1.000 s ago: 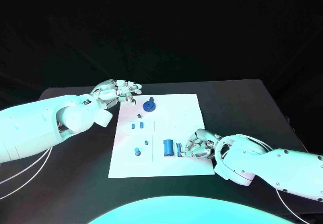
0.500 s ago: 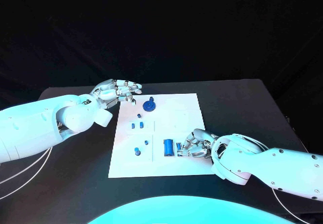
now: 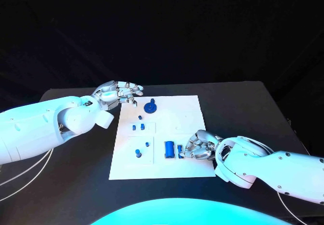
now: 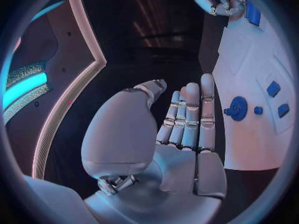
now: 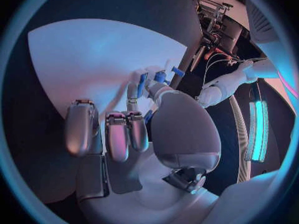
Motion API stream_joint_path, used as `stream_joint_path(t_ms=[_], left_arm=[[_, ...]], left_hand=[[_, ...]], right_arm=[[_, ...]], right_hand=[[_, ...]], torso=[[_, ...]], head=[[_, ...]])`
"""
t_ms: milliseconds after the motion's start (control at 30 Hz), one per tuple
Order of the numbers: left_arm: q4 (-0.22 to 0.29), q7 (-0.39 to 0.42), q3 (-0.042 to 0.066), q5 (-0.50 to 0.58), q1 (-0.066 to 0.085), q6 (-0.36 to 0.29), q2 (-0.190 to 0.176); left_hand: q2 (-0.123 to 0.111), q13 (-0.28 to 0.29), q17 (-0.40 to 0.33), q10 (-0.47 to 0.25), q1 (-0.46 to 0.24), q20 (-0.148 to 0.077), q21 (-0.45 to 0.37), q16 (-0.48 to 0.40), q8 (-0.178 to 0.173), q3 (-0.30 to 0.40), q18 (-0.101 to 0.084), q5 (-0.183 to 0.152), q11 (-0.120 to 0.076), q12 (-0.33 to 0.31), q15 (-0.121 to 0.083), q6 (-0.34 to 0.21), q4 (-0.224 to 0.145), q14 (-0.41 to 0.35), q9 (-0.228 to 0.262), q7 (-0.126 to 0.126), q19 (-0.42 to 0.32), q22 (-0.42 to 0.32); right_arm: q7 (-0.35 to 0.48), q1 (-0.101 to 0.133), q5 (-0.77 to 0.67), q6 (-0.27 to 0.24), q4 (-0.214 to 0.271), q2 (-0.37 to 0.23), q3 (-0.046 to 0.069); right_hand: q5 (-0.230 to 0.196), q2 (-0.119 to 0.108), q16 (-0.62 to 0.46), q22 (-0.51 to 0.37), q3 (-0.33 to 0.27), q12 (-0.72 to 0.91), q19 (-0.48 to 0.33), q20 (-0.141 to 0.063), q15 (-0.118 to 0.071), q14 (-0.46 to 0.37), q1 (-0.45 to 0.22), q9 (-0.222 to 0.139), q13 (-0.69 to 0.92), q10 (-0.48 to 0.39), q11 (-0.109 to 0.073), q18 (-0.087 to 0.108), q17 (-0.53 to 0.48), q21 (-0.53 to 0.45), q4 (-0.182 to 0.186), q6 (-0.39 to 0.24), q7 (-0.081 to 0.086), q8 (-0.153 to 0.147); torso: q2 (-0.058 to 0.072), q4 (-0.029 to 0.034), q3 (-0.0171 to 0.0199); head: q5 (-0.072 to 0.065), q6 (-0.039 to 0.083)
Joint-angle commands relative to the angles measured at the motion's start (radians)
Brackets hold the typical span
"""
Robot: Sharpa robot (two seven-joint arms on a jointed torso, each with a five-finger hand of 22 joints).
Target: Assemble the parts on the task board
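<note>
The white task board [image 3: 182, 117] lies mid-table. My right hand [image 3: 197, 146] is held above its near right part, fingers curled; thumb and a finger pinch a slim blue part [image 3: 180, 151] standing beside a larger blue block [image 3: 169, 148]. The right wrist view shows that slim part [image 5: 142, 82] between the fingertips of the right hand [image 5: 124, 129]. My left hand [image 3: 120, 91] hovers at the board's far left corner, fingers apart and holding nothing; its palm [image 4: 181, 134] is bare. A blue gear [image 3: 150, 107] sits near it, also seen as the gear [image 4: 237, 108].
Small blue pegs [image 3: 138, 126] and further pegs [image 3: 138, 153] stand along the board's left half. Black table [image 3: 243, 108] surrounds the board on all sides. The board's far right part is bare white.
The right hand has shifted slightly over the slim blue part, staying beside the blue block. The left hand has hardly moved.
</note>
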Motion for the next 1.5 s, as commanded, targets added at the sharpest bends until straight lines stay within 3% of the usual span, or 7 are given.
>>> stream_joint_path(t_ms=[33,1100,1133,1167,1367,1433,1500], left_arm=[[-0.002,0.009,0.001,0.001,-0.003,0.016,0.005],[-0.082,0.286,0.001,0.163,-0.066,-0.419,0.134],[-0.074,0.237,0.000,0.141,-0.064,-0.378,0.129],[-0.074,0.237,0.000,0.141,-0.064,-0.379,0.129],[-0.047,0.240,0.003,0.134,-0.069,-0.434,0.135],[-0.030,0.242,0.005,0.130,-0.072,-0.469,0.138],[-0.010,0.244,0.007,0.125,-0.075,-0.511,0.143]], left_hand=[[0.002,-0.002,0.001,-0.008,-0.001,0.000,-0.003,-0.002,0.006,0.001,0.014,0.004,-0.001,0.004,0.002,-0.006,0.006,-0.006,-0.001,-0.001,0.010,-0.001],[0.004,-0.108,-0.202,-0.041,0.040,0.070,-0.304,-0.420,0.039,0.025,0.007,-0.001,0.032,-0.086,0.065,-0.050,0.007,-0.205,-0.019,0.012,-0.148,-0.170],[0.194,-0.199,-0.492,-0.861,-0.393,-0.164,-0.746,-1.149,-0.269,-0.461,-0.170,-0.277,-0.143,-0.534,-0.070,-0.812,-0.203,-0.959,-0.347,-0.205,-0.958,-0.667],[0.194,-0.199,-0.492,-0.861,-0.397,-0.164,-0.746,-1.149,-0.269,-0.461,-0.170,-0.277,-0.143,-0.534,-0.070,-0.812,-0.203,-0.959,-0.347,-0.205,-0.958,-0.667],[0.194,-0.199,-0.492,-0.861,-0.608,-0.164,-0.746,-1.149,-0.269,-0.461,-0.170,-0.277,-0.143,-0.534,-0.070,-0.812,-0.203,-0.959,-0.347,-0.205,-0.958,-0.667],[0.194,-0.199,-0.492,-0.861,-0.665,-0.164,-0.746,-1.149,-0.269,-0.461,-0.170,-0.277,-0.143,-0.534,-0.070,-0.812,-0.203,-0.959,-0.347,-0.205,-0.958,-0.667],[0.194,-0.199,-0.492,-0.861,-1.389,-0.164,-0.746,-1.149,-0.269,-0.461,-0.170,-0.277,-0.143,-0.534,-0.070,-0.812,-0.203,-0.959,-0.347,-0.205,-0.958,-0.667]], right_arm=[[0.126,0.008,0.061,-0.082,0.006,-0.007,0.002],[0.952,0.124,0.944,-0.041,-0.534,0.099,0.038],[0.877,0.123,0.818,-0.116,-0.520,0.092,0.037],[0.877,0.122,0.819,-0.117,-0.519,0.092,0.038],[0.900,0.095,0.874,-0.164,-0.463,0.085,0.068],[0.913,0.079,0.907,-0.193,-0.429,0.081,0.086],[0.930,0.058,0.949,-0.229,-0.387,0.076,0.109]], right_hand=[[-0.003,-0.009,-0.015,0.140,-0.011,-0.028,-0.002,0.000,0.002,0.085,-0.013,0.000,0.198,0.054,0.008,0.017,0.152,-0.071,0.014,-0.014,0.014,-0.012],[-0.004,-0.046,-1.131,-0.603,0.183,-1.177,-0.565,0.183,0.183,-0.465,0.153,-0.128,-0.946,-0.531,0.172,0.122,-0.857,-1.181,-0.093,-0.203,0.164,-0.197],[-0.201,0.186,-1.551,-1.308,-0.357,-1.513,-1.468,-0.034,0.075,-0.752,-0.235,-0.524,-1.307,-1.467,0.018,-0.054,-1.308,-1.241,-0.246,-1.006,-0.051,-0.492],[-0.201,0.186,-1.551,-1.308,-0.357,-1.513,-1.468,-0.034,0.075,-1.463,-0.241,-0.524,-1.307,-1.467,0.018,-0.054,-1.308,-1.241,-0.246,-1.006,-0.051,-0.492],[-0.201,0.186,-1.551,-1.308,-0.357,-1.513,-1.468,-0.034,0.075,-1.463,-0.438,-0.524,-1.307,-1.467,0.018,-0.054,-1.308,-1.241,-0.246,-1.006,-0.051,-0.492],[-0.201,0.186,-1.551,-1.308,-0.357,-1.513,-1.468,-0.034,0.075,-1.463,-1.150,-0.524,-1.307,-1.467,0.018,-0.054,-1.308,-1.241,-0.246,-1.006,-0.051,-0.492],[-0.201,0.186,-1.551,-1.308,-0.357,-1.513,-1.468,-0.034,0.075,-1.463,-1.150,-0.524,-1.307,-1.467,0.018,-0.054,-1.308,-1.241,-0.246,-1.006,-0.051,-0.492]], torso=[[-0.006,-0.0025,-0.0029],[-0.087,-0.0078,-0.0196],[-0.086,-0.0127,-0.0231],[-0.086,-0.0123,-0.0231],[-0.088,0.0044,-0.0208],[-0.089,0.0146,-0.0194],[-0.090,0.0273,-0.0177]], head=[[0.000,0.005],[0.038,0.109],[0.043,0.096],[0.042,0.097],[0.025,0.124],[0.014,0.141],[0.001,0.163]])
